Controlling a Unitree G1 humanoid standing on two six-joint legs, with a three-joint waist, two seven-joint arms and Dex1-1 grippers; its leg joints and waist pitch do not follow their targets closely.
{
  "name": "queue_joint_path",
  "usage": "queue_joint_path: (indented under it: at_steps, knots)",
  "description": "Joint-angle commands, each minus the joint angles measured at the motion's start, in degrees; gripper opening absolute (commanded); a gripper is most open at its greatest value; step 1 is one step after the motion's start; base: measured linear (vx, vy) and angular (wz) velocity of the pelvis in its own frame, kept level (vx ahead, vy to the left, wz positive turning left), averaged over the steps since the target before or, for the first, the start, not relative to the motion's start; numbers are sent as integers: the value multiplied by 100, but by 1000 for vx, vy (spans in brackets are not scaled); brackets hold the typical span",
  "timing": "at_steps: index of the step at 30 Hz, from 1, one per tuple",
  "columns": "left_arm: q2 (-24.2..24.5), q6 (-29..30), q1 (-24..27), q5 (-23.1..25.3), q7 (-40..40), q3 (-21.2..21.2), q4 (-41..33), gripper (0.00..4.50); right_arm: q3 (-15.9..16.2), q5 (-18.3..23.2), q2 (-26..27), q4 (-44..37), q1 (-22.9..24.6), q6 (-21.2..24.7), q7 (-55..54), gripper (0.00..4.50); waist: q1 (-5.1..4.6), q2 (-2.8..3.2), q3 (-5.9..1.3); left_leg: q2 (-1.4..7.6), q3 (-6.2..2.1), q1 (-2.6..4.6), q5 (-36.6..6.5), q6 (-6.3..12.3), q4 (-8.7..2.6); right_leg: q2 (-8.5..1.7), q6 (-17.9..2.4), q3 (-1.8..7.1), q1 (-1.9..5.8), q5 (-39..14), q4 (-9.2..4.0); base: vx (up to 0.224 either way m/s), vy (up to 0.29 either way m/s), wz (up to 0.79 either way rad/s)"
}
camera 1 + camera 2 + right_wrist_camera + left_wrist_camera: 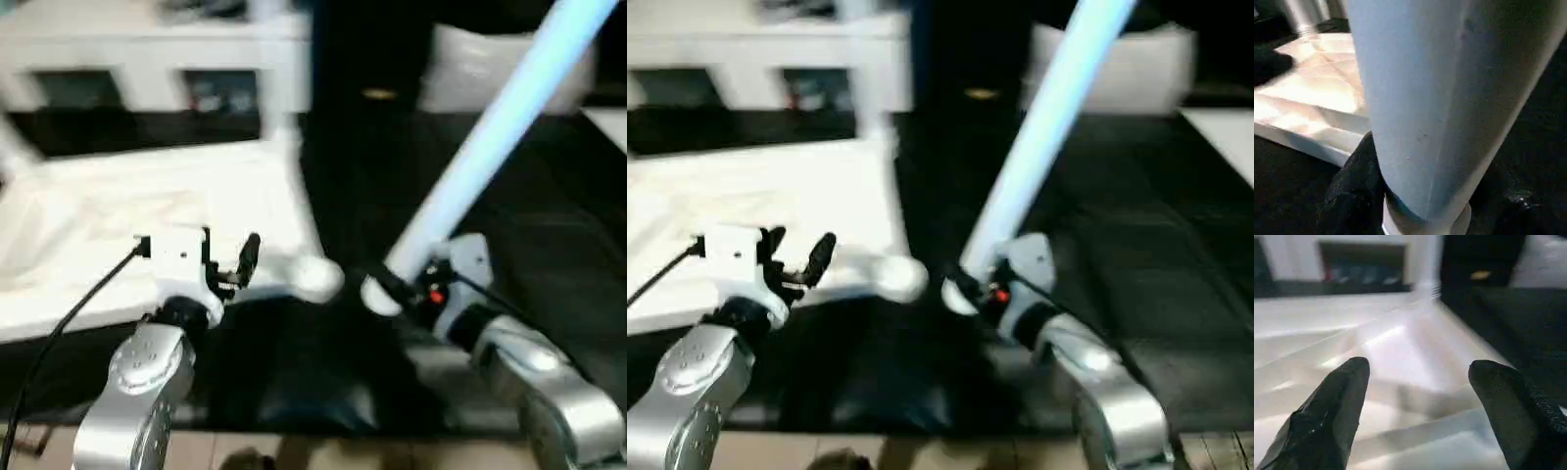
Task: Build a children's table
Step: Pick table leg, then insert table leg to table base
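The white tabletop (147, 230) lies upside down on the black worktop (549, 255), on my left side, its ribbed underside facing up: shallow moulded ribs crossing a smooth, slightly glossy plastic panel. Its near right corner ends in a rounded socket (315, 277), a soft bulbous knob of the same white plastic. That socket is not yet filled.

My left gripper (227, 257) hovers over the near edge of the tabletop with its two black fingers (1337, 406) spread wide apart and grasping nothing; their pads look matte and finely grained.

My right gripper (402, 289) is closed around the thinner lower end of a table leg (490, 127), a long, smooth, round white tube that widens as it rises, tilted up and away to the right. Its butt end (1425, 223) carries a narrower stepped collar, and sits just beside the corner socket, a small gap between them.

Behind the worktop stands a white cabinet (147, 59) with dark openings; what lies inside is too blurred to tell.
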Motion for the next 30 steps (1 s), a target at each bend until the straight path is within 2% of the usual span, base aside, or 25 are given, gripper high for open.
queue_joint_path:
  at_steps: [1, 3, 4, 5, 6, 7, 8, 9, 10, 11, 12, 13, 14, 15, 16, 17, 18, 19, 20, 22, 23, 24, 25, 26, 30]
  knots:
    - [-31, 26, -47, 12, -8, -103, -54, 380, -162, -32, -151, -36, 1, -131, -12, 189, -253, 239, -469, 994, -919, 899, -1534, 1067, -762, -138, 268, 212, -837, -80, 254, 194, 82, 11]
    - [-55, -54, -39, -12, -20, -102, -55, 380, -182, -68, -189, -1, -2, -197, -16, 189, -258, 130, -461, 756, -540, 650, 676, 2005, -667, -200, 676, 258, -1184, 622, 397, 186, 67, 10]
    - [-71, -83, -36, -40, -40, -96, -58, 380, -200, -115, -204, 19, -9, -254, -23, 189, -269, 56, -479, 729, -442, 554, 1236, 2195, -661, -263, 689, 317, -1225, 959, 333, 165, -12, 7]
    - [-35, -14, -32, -64, -101, -137, -70, 380, -229, -137, -233, 34, -13, -358, 22, 189, -191, -164, -532, 405, -116, 388, 2182, 2201, -370, -454, 388, 537, -1250, 2116, -237, 165, -12, 7]
    - [56, 16, -2, -131, -299, -225, -86, 380, -345, -96, -194, 46, 3, -523, 78, 189, -98, -443, -585, -267, 148, -12, 1341, 1703, -137, -662, 220, 867, -755, 2955, -641, 70, -42, 12]
    - [97, 20, 12, -166, -390, -261, -95, 380, -390, -82, -175, 55, 4, -560, 79, 189, -38, -752, -671, -459, 164, -246, 673, 1397, 41, -752, 374, 1141, -446, 2813, -892, 68, -52, 11]
    - [175, -4, 39, -218, -561, -320, -114, 380, -450, -97, -167, 75, -2, -630, 56, 189, 13, -612, -664, -312, -65, -309, 736, 908, 12, -1067, 27, 1206, -220, 4102, -646, 68, -52, 11]
    - [243, -31, 68, -305, -741, -355, -131, 398, -497, -115, -195, 101, -10, -693, 62, 189, 56, -549, -662, -341, -53, -276, 1270, 448, -62, -832, 84, 943, -307, 5630, -546, 124, -76, 2]
    - [302, 7, 80, -418, -908, -365, -126, 408, -511, -176, -255, 128, -20, -729, 51, 189, 47, -509, -657, -328, -38, -294, 1285, 311, -125, -755, 58, 880, -304, 5923, -531, 59, -63, -4]
    - [493, 40, 67, -521, -1231, -430, -94, 416, -533, -155, -356, 156, -35, -764, 119, 189, 46, -380, -660, -259, -54, -329, 1240, 130, -239, -587, -65, 801, -275, 5633, -502, 59, -63, -4]
    - [641, 24, 53, -526, -1424, -493, -72, 416, -546, -105, -391, 164, -36, -775, 170, 189, 23, -280, -651, -105, -63, -240, 1124, 155, -343, -474, -339, 755, -372, 4538, -542, 0, 0, 0]
    - [758, 14, 36, -523, -1568, -540, -50, 426, -553, -97, -411, 174, -38, -770, 177, 189, 5, -234, -628, 1, -77, -194, 1090, 213, -400, -419, -550, 714, -440, 3755, -576, -54, -11, -1]
    - [1004, -2, -37, -567, -1925, -628, 7, 439, -581, -148, -398, 221, -49, -902, 137, 189, -51, -203, -588, 148, -109, -185, 924, 274, -463, -412, -881, 651, -493, 2200, -640, -54, -11, -1]
    - [1122, -2, -77, -606, -2107, -662, 33, 447, -604, -188, -357, 246, -43, -1039, 94, 189, -43, -210, -539, 218, -90, -128, 360, 377, -505, -457, -1055, 650, -563, 950, -753, -78, 13, -5]
    - [1248, 11, -132, -636, -2276, -688, 65, 447, -602, -170, -370, 236, -35, -933, 74, 189, -51, -216, -482, 237, -73, -103, -144, 408, -541, -461, -1084, 660, -608, 261, -818, -87, 34, 6]
    - [1505, 83, -245, -712, -2629, -745, 118, 450, -582, -110, -400, 228, -20, -761, 139, 189, -72, -233, -422, 235, -43, -55, -1056, 351, -579, -494, -989, 668, -638, -955, -934, -87, 34, 6]
    - [1556, 97, -267, -725, -2697, -758, 129, 450, -580, -99, -403, 229, -18, -733, 152, 189, -76, -224, -390, 228, -36, 12, -1650, 219, -599, -520, -766, 671, -711, -1820, -1013, -87, 21, 10]
    - [1764, 125, -354, -757, -2977, -817, 191, 450, -586, -66, -386, 256, -19, -695, 184, 189, -100, -224, -365, 231, -34, 19, -1862, 150, -616, -520, -652, 665, -738, -2098, -1045, -82, 5, 6]
    - [1891, 117, -390, -780, -3142, -848, 228, 450, -579, -56, -383, 271, -14, -694, 210, 189, -137, -236, -375, 227, -44, -7, -2054, 12, -639, -543, -367, 653, -729, -2487, -1093, -82, 5, 6]
    - [2091, 92, -460, -812, -3420, -902, 302, 450, -526, -35, -441, 294, -15, -712, 319, 189, -150, -254, -390, 218, -55, -33, -2002, 5, -640, -567, -259, 665, -724, -2604, -1102, -67, -2, 1]
    - [2404, 68, -591, -894, -3919, -992, 459, 450, -485, 43, -483, 297, 0, -777, 454, 189, -176, -313, -407, 213, -50, -72, -1874, 27, -639, -583, -197, 674, -711, -2682, -1123, -61, -4, 0]
    - [2502, 15, -647, -868, -4058, -1026, 538, 433, -493, 63, -478, 301, -4, -785, 463, 189, -151, -277, -419, 193, -51, -61, -1795, 65, -635, -589, -134, 688, -736, -2806, -1128, 0, 0, 0]
    - [2593, -92, -751, -790, -4206, -1069, 698, 422, -494, 59, -477, 337, -20, -822, 479, 189, -162, -270, -425, 191, -40, -59, -1736, 70, -625, -584, -140, 686, -748, -2763, -1127, 0, 0, 0]
    - [2652, -183, -853, -752, -4352, -1093, 860, 414, -486, 47, -480, 375, -34, -861, 501, 189, -174, -285, -422, 199, -48, -119, -1624, 77, -639, -591, -134, 669, -712, -2714, -1123, 0, 0, 0]
    - [2990, -521, -1295, -563, -5055, -1331, 1562, 373, -450, 1, -474, 463, -36, -948, 571, 189, -146, -220, -470, 235, -10, -92, -1464, 55, -639, -584, -366, 661, -727, -2168, -1085, 0, 0, 0]
